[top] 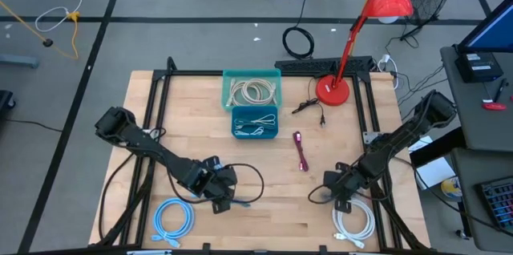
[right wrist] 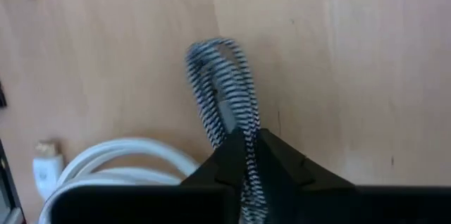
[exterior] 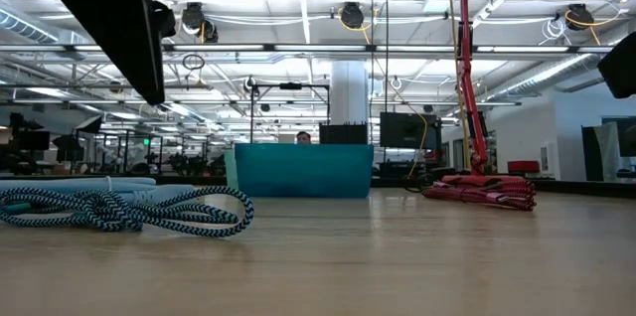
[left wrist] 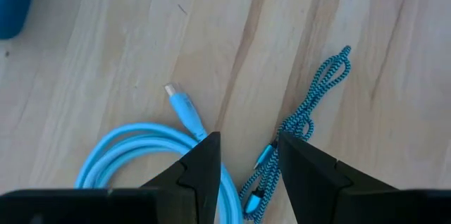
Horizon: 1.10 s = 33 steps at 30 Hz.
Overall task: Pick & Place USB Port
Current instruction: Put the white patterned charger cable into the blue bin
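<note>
A blue-and-black braided cable (left wrist: 310,104) lies bunched on the wooden table (top: 272,207), next to a coiled light-blue cable (left wrist: 134,146). My left gripper (left wrist: 246,160) hovers open above the braided cable's near end, clear of it; the low view shows that cable (exterior: 129,212) flat on the wood. At the near right, my right gripper (right wrist: 246,150) is shut on a black-and-white braided cable (right wrist: 222,76), beside a coiled white cable (right wrist: 120,157). Two teal bins (top: 253,107) stand at the far middle. My right gripper pinches the black-and-white cable's folded bundle (right wrist: 243,129) between its two fingers, several strands together. The fingers come from above, slanting down. A looped end (right wrist: 215,48) sticks out past the fingertips over the wood; whether it is lifted clear does not show.
The far bin holds a pale coiled cable (top: 252,91); the near bin (top: 255,123) holds a thin one. A magenta cable (top: 300,152) lies at mid-table. A red lamp's base (top: 331,91) and a small black cable (top: 309,107) sit at the far right.
</note>
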{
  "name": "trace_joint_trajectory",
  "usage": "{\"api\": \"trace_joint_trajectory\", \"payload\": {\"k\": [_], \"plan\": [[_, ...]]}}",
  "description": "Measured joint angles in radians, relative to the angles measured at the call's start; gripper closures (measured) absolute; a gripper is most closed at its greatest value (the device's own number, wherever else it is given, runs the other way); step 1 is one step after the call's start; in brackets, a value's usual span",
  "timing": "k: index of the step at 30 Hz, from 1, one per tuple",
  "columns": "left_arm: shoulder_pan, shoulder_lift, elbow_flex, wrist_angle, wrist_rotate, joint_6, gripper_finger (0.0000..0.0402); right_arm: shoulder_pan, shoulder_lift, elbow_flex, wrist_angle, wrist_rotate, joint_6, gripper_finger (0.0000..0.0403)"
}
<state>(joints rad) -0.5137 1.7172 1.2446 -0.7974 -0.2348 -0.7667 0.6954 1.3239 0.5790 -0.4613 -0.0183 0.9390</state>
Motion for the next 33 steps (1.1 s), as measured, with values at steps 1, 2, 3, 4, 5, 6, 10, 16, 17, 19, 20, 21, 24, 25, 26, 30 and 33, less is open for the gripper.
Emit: {"api": "trace_joint_trajectory", "payload": {"k": [1, 2, 3, 4, 5, 6, 10, 16, 17, 19, 20, 21, 24, 25, 26, 30, 33], "plan": [[0.001, 0.0, 0.0, -0.001, 0.0, -0.002, 0.0256, -0.001, 0.0, 0.0, 0.002, 0.01, 0.02, 0.0393], [0.001, 0.0, 0.0, -0.001, -0.001, -0.004, 0.0256, -0.005, 0.0, -0.001, 0.007, 0.021, 0.034, 0.0396], [0.001, 0.0, 0.0, -0.001, -0.002, -0.006, 0.0256, -0.007, 0.0, -0.001, 0.014, 0.037, 0.051, 0.0395], [0.002, 0.0, 0.0, -0.001, -0.003, -0.007, 0.0256, -0.013, 0.001, -0.001, 0.022, 0.054, 0.07, 0.0395], [0.002, 0.0, 0.0, -0.001, -0.006, -0.01, 0.0256, -0.02, 0.001, -0.002, 0.031, 0.071, 0.088, 0.0395], [0.002, 0.0, 0.0, 0.0, -0.011, -0.013, 0.0256, -0.029, 0.002, -0.002, 0.038, 0.085, 0.098, 0.0397], [0.001, 0.0, 0.0, 0.002, -0.039, -0.028, 0.0256, -0.068, 0.003, -0.003, 0.078, 0.135, 0.082, 0.0399], [0.002, 0.0, 0.0, 0.006, -0.046, -0.03, 0.0256, -0.152, -0.001, -0.005, 0.153, 0.183, 0.016, 0.04], [0.002, 0.0, 0.0, 0.005, -0.047, -0.032, 0.0256, -0.168, -0.005, -0.007, 0.167, 0.186, 0.012, 0.0401], [0.002, 0.0, 0.0, 0.005, -0.047, -0.039, 0.0256, -0.204, -0.007, -0.006, 0.214, 0.185, -0.014, 0.0401], [0.002, 0.0, 0.0, 0.005, -0.046, -0.041, 0.0256, -0.221, -0.01, -0.006, 0.239, 0.184, -0.028, 0.0401], [0.002, 0.0, 0.0, 0.005, -0.046, -0.048, 0.0256, -0.236, -0.016, -0.006, 0.258, 0.183, -0.043, 0.0401], [0.002, 0.0, 0.0, 0.004, -0.046, -0.059, 0.0256, -0.287, -0.022, 0.008, 0.325, 0.182, -0.089, 0.0402], [0.002, 0.0, 0.0, 0.003, -0.046, -0.065, 0.0256, -0.305, -0.025, 0.022, 0.327, 0.182, -0.106, 0.0402], [0.002, 0.0, 0.0, 0.001, -0.046, -0.07, 0.0256, -0.322, -0.027, 0.04, 0.325, 0.182, -0.127, 0.0402], [0.002, 0.0, 0.0, -0.007, -0.044, -0.085, 0.0256, -0.393, -0.027, 0.131, 0.327, 0.18, -0.234, 0.0402], [0.002, 0.0, 0.0, -0.014, -0.043, -0.099, 0.0256, -0.45, -0.027, 0.21, 0.328, 0.19, -0.308, 0.0402]]}}
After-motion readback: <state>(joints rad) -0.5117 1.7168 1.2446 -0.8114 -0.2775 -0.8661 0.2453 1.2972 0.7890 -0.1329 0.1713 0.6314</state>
